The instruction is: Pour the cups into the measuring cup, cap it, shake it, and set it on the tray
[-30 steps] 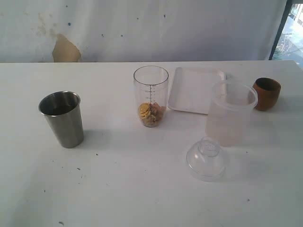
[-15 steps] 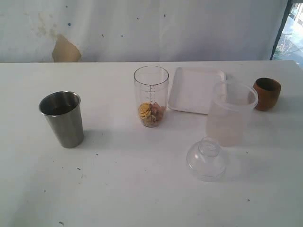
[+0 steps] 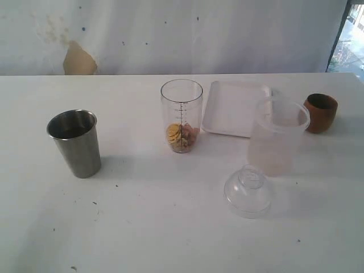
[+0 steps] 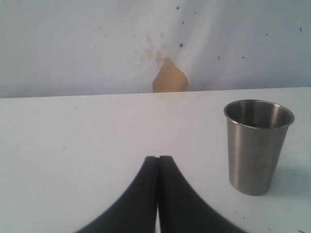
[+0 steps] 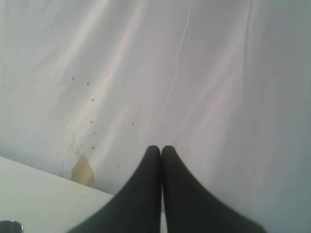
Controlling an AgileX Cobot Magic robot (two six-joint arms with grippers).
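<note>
Nothing has been moved since the earlier picture. The left end effector (image 4: 157, 158) and right end effector (image 5: 161, 148) are pressed closed, with nothing held.

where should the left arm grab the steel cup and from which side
Around the side wall of the steel cup, about mid-height, coming in level from the side away from the back wall. It stands upright and widens toward the rim, so a side grip should hold; nothing stands close by. The left gripper is shut and must open first.
</note>
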